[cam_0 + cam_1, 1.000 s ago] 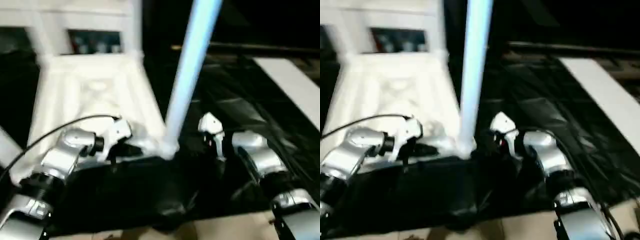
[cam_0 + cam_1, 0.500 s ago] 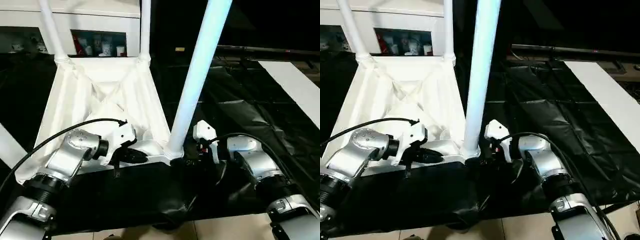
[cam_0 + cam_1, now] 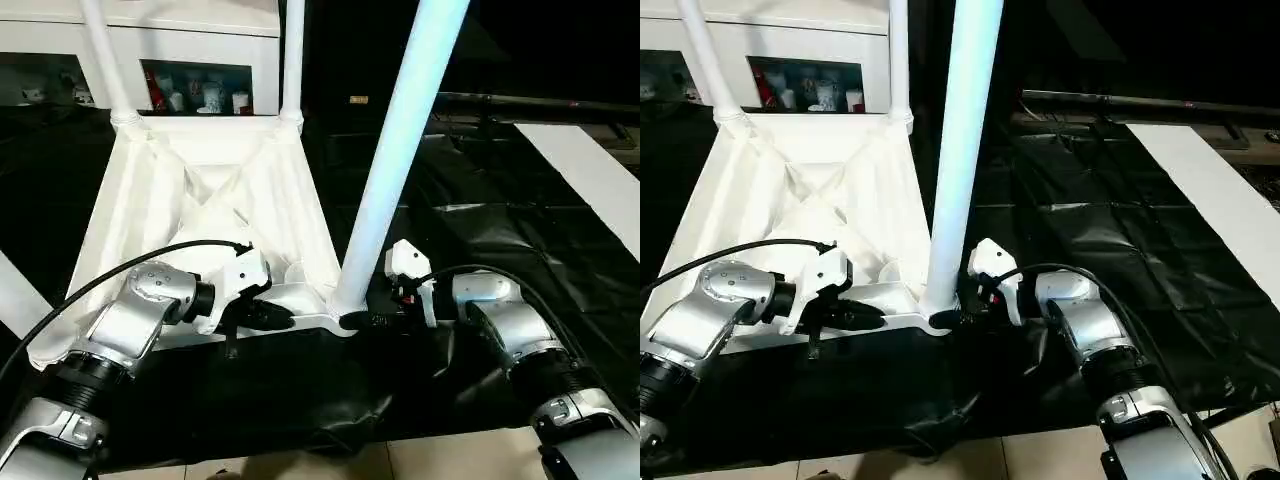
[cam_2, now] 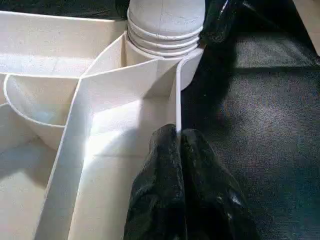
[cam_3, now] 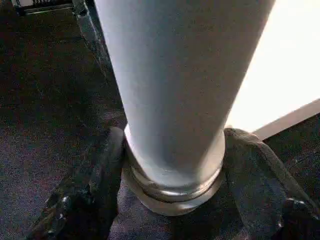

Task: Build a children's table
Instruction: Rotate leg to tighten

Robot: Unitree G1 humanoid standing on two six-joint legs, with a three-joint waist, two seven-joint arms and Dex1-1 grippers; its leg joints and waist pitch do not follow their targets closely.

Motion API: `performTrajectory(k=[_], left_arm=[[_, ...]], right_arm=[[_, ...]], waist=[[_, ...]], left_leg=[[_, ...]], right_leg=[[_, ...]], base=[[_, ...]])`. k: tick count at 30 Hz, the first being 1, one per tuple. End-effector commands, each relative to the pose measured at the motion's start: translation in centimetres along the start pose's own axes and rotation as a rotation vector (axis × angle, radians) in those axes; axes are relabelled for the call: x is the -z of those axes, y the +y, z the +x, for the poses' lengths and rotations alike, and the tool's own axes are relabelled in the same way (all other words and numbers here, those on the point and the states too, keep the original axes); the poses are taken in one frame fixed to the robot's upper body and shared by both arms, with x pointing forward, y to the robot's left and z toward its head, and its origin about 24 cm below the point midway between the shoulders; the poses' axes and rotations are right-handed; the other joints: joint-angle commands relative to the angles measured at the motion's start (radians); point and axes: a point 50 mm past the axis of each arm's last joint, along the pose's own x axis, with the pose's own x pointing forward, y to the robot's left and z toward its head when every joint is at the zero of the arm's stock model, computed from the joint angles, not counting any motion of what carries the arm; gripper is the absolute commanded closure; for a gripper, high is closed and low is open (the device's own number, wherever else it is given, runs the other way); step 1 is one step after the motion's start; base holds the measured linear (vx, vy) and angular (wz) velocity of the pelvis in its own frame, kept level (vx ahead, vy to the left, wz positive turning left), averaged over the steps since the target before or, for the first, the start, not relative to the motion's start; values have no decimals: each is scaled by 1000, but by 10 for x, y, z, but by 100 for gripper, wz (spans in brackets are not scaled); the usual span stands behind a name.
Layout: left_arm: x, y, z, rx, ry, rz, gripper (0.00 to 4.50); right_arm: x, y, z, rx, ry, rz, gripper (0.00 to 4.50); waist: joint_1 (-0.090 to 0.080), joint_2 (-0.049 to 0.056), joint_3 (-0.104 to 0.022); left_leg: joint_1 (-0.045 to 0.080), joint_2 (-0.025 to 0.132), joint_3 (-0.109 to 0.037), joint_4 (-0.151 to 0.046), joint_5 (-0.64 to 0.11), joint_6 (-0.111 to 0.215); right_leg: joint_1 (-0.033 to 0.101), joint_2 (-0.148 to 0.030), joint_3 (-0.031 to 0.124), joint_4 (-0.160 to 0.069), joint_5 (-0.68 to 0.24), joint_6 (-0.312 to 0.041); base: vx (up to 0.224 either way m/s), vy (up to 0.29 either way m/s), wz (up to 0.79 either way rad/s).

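The children's table's white tabletop [image 3: 200, 200] lies upside down on a black sheet, ribs facing up. Two legs [image 3: 293, 50] stand in its far corner sockets. A third leg [image 3: 400, 150] stands in the near right socket [image 4: 165, 30]. My left gripper [image 3: 285, 318] is shut on the tabletop's thin near rim [image 4: 178, 100], just beside that socket. My right gripper [image 3: 355, 322] reaches in from the right. Its fingers [image 5: 95, 185] press against both sides of the third leg's base [image 5: 175, 125].
A white glass-door cabinet [image 3: 200, 40] stands behind the tabletop. The black sheet [image 3: 500, 220] spreads to the right, with a long white board [image 3: 590, 170] at its far right. Pale floor [image 3: 450, 460] shows along the near edge. A slanted white bar [image 3: 15, 290] crosses the left edge.
The head camera has steadied and shifted slightly. My right gripper's fingers have closed in around the near leg's base. The left gripper keeps its hold on the rim.
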Motion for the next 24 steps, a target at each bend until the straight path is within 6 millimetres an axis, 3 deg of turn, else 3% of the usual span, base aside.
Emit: performTrajectory(k=[1, 2, 4, 5, 6, 8, 10, 11, 14, 15, 16, 19, 21, 24], left_arm=[[13, -12, 14, 80, 58, -43, 450], [13, -12, 14, 80, 58, -43, 450], [14, -12, 12, 81, 67, -51, 450], [16, -10, 13, 63, 71, -65, 450], [16, -10, 13, 63, 71, -65, 450], [18, -3, 17, -28, 77, -94, 450], [19, 6, 22, -125, 77, -125, 450], [19, 11, 25, -188, 78, -145, 450], [15, 21, 35, -320, 39, -214, 450], [11, 25, 42, -375, 26, -238, 450], [7, 30, 48, -433, 13, -257, 450], [1, 35, 56, -502, 9, -268, 450], [-2, 37, 60, -532, 18, -257, 450], [-5, 38, 64, -552, 30, -237, 450]], right_arm=[[0, 2, 5, -36, -6, 15, 183], [0, 2, 5, -36, -6, 15, 183], [3, 2, 7, -17, -15, 36, 183], [5, 0, 9, 40, -32, 63, 183], [5, 0, 9, 40, -32, 63, 183], [10, -5, 13, 163, -60, 111, 183], [13, -10, 17, 277, -81, 167, 183], [15, -13, 20, 348, -92, 206, 183], [18, -18, 29, 500, -108, 288, 183], [18, -21, 35, 595, -108, 339, 183], [18, -23, 42, 685, -107, 389, 183], [15, -25, 50, 789, -111, 445, 183], [10, -25, 55, 815, -120, 446, 184], [1, -24, 64, 797, -133, 413, 184]], waist=[[0, 14, -54], [-3, 10, -53], [-3, 13, -53], [-5, 27, -53], [-7, 20, -52], [-11, 20, -48], [-20, 27, -41], [-23, 25, -39], [-34, 26, -38], [-39, 31, -41], [-43, 36, -40], [-50, 35, -41], [-48, 40, -44], [-44, 28, -43]], left_leg=[[11, 25, -6, -57, -176, 23], [10, 24, -5, -57, -182, 22], [10, 24, -6, -58, -194, 17], [13, 24, -6, -59, -204, 10], [12, 24, -6, -59, -214, 8], [13, 23, -8, -63, -255, -6], [21, 20, -10, -65, -338, -34], [26, 18, -14, -65, -377, -45], [23, 14, -23, -66, -405, -48], [27, 12, -24, -63, -417, -48], [32, 12, -26, -62, -429, -47], [27, 12, -30, -63, -436, -42], [29, 12, -30, -64, -438, -36], [22, 12, -25, -64, -413, -19]], right_leg=[[45, -51, 38, -48, -127, -219], [45, -50, 38, -49, -129, -219], [46, -50, 38, -51, -145, -217], [42, -51, 40, -51, -152, -218], [43, -49, 38, -55, -160, -217], [42, -49, 39, -60, -217, -207], [31, -49, 40, -79, -355, -175], [27, -49, 39, -85, -435, -155], [28, -52, 32, -97, -539, -107], [24, -51, 30, -102, -562, -94], [18, -50, 28, -107, -572, -93], [20, -49, 22, -110, -570, -86], [18, -50, 23, -110, -547, -90], [17, -51, 26, -108, -516, -96]], base=[[0, 0, 0], [0, 0, 0], [0, 0, 0], [0, 0, 0], [0, 0, 0], [0, 0, 0], [-28, -3, -1], [-55, -2, -1], [-60, 3, -6], [0, 0, 0], [0, 0, 0], [0, 0, 0], [0, 0, 0], [0, 0, 0]])
